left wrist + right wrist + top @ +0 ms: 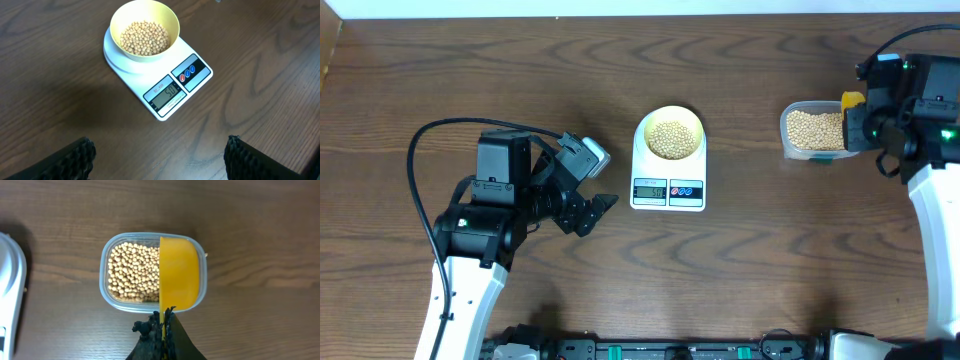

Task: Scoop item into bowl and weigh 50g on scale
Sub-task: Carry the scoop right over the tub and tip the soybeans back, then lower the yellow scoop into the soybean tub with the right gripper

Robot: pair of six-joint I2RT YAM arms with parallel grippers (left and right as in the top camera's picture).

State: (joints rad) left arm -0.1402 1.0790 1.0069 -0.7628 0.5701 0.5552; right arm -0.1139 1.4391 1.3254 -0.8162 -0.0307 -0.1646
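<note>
On one scale point(172, 95), one bowl point(119, 22); left claw point(160, 162) wide, empty; right claw point(163, 319) tight on one scoop point(179, 272)

Dark wood-grain bench point(470, 70). Carries white scale point(668, 172) at the middle and clear plastic container point(785, 128) toward the right edge, the two well apart.

1. Left arm point(495, 190): black housings, white link toward seven o'clock, black cable point(413, 150) looping.
2. Right arm point(920, 100): black blocks, green lights, white link toward six o'clock.
3. Left end effector point(159, 150): black ribbed fingers point(75, 160).
</note>
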